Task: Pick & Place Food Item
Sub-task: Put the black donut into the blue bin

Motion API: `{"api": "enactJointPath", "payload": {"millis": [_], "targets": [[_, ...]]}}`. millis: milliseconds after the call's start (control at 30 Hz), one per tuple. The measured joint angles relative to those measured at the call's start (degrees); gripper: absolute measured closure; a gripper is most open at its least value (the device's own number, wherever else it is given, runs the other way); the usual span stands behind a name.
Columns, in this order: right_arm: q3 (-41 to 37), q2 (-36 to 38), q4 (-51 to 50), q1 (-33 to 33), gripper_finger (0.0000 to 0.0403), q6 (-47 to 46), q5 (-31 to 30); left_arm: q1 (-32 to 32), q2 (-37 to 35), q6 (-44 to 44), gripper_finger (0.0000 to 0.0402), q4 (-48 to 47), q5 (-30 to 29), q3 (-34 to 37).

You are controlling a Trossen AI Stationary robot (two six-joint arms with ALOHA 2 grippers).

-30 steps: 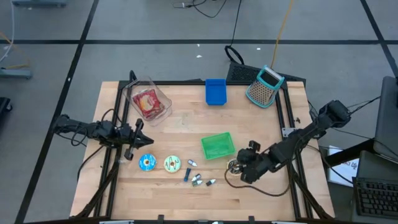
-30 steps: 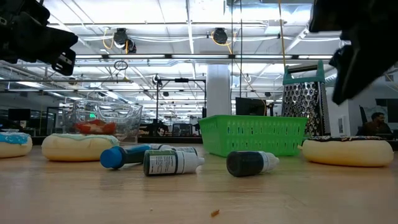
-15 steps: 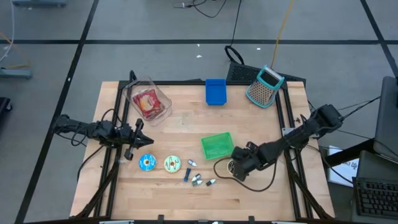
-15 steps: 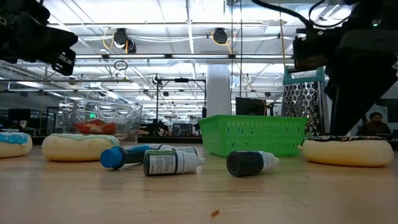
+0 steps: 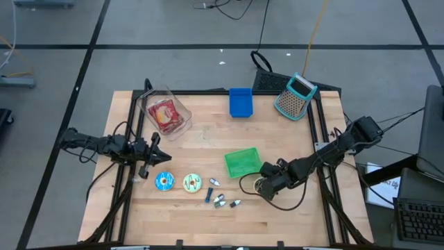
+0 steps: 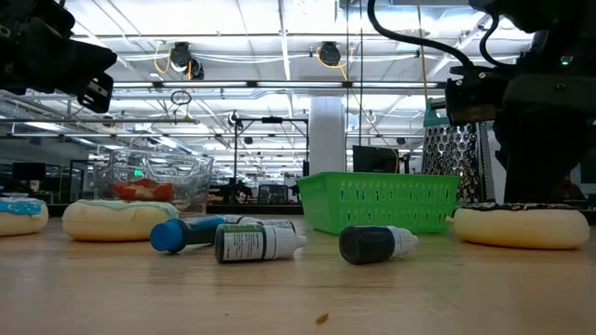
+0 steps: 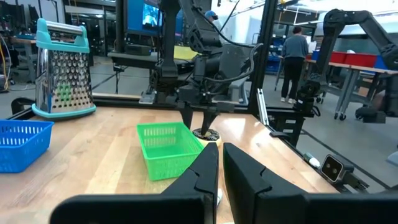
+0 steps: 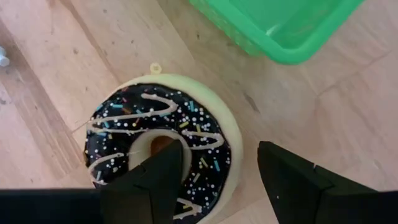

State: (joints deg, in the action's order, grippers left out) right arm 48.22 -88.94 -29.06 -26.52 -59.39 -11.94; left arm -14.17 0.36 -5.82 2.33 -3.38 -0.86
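Near the front right of the table, just beside the green basket (image 5: 243, 162), the right gripper (image 8: 217, 180) has come down over the chocolate doughnut (image 8: 165, 143) from a higher place a second ago. Its fingers stand wide, one over the hole and one outside the ring, so I judge the grasp is next. The doughnut looks soft and round, with dark glaze and sprinkles; the basket is plastic mesh. The left gripper (image 5: 154, 148) waits at the left edge, fingers nearly together, holding nothing.

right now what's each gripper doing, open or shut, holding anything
Left gripper: shut, holding nothing, off at the table's left edge.
Right gripper: open, straddling one side of the chocolate donut, not gripping it.
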Motion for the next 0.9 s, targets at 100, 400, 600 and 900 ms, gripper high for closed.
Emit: {"api": "enactJointPath", "payload": {"millis": [100,400,600,900], "targets": [[-0.6,0.0,0.1,0.0,0.0209,0.0,0.0,0.0,0.0,0.0,0.0378,0.0,0.0,0.0],[-1.0,0.0,1.7,0.0,0.0281,0.6,1.8,0.0,0.0,0.1,0.0378,0.0,0.0,0.0],[-1.0,1.0,1.5,0.0,0.0334,0.5,6.1,0.0,0.0,0.1,0.0378,0.0,0.0,0.0],[-1.2,7.3,1.1,0.2,0.0372,0.7,14.7,0.0,0.0,0.0,0.0378,0.9,0.0,0.0]]}}
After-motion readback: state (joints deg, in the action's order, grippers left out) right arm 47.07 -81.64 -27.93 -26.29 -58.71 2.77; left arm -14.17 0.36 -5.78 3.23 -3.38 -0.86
